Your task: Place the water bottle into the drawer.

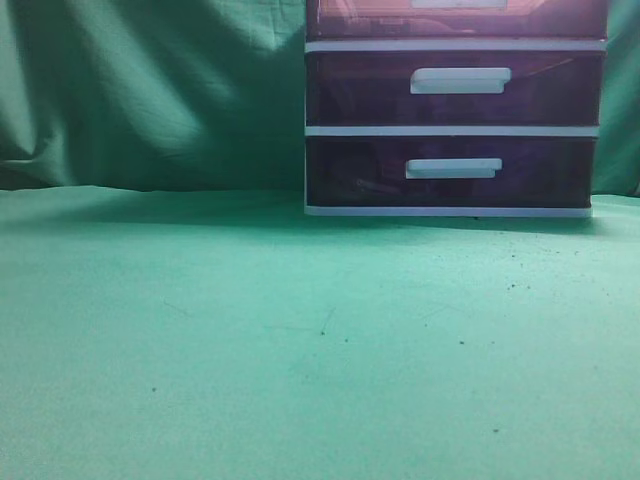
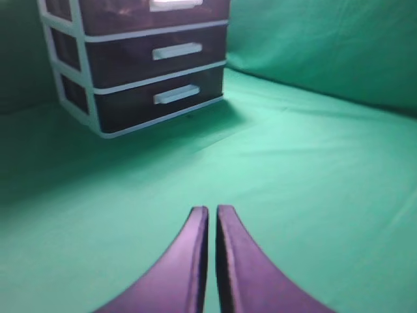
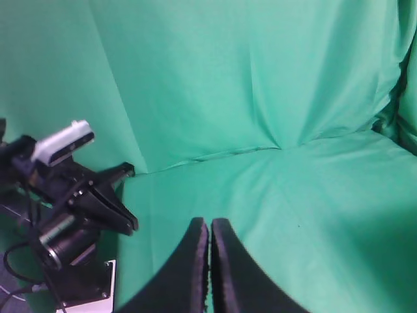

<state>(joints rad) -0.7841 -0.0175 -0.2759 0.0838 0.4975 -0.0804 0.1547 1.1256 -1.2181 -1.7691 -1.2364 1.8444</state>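
Exterior view, water bottle: you will not find it here, nor in either wrist view; where it stands cannot be told from these pictures.
Bottle handling: judging from the task alone, expect a smooth, round body that can slip or roll; if full it will be weighty, if empty it may dent. You would do best to take it around the middle of the body, not at the cap.
Drawer (image 1: 456,17): the uppermost of three in the cabinet (image 1: 452,128), only its lower part showing at the top edge of the exterior view. It looks pushed in flush with the two below, so you likely must pull it by its white handle (image 2: 174,4) first.
Left hand (image 2: 212,212): well in front of the cabinet, low over the green surface (image 1: 250,340), fingers pressed together with only a sliver between, nothing held.
Right hand (image 3: 209,225): turned away from the cabinet toward the green backdrop (image 3: 215,78), fingers likewise closed and empty.
Other arm (image 3: 71,202): seen off to the left in the right wrist view, beside the cloth's edge.
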